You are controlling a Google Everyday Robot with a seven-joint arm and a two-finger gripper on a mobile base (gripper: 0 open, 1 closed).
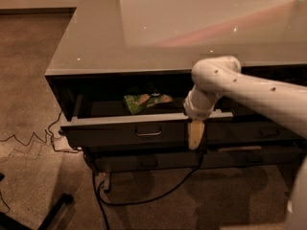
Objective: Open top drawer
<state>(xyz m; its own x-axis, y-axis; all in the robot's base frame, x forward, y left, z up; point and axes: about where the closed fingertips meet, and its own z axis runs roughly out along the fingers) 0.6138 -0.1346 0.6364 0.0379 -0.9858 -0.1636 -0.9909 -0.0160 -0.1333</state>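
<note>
The top drawer (120, 128) is a wide dark grey drawer under the counter, pulled partly out, with a small metal pull (148, 132) at its centre. A green snack bag (144, 101) lies inside it. My gripper (195, 134) hangs from the white arm at the drawer's front edge, right of the pull, with its tan finger (194, 137) over the front face.
A glossy grey counter top (144, 32) covers the drawers. Shallower drawers (148, 161) sit below and another drawer front (259, 131) lies to the right. A black cable (144, 195) runs over the carpet below. A thin cord (29, 140) lies at the left.
</note>
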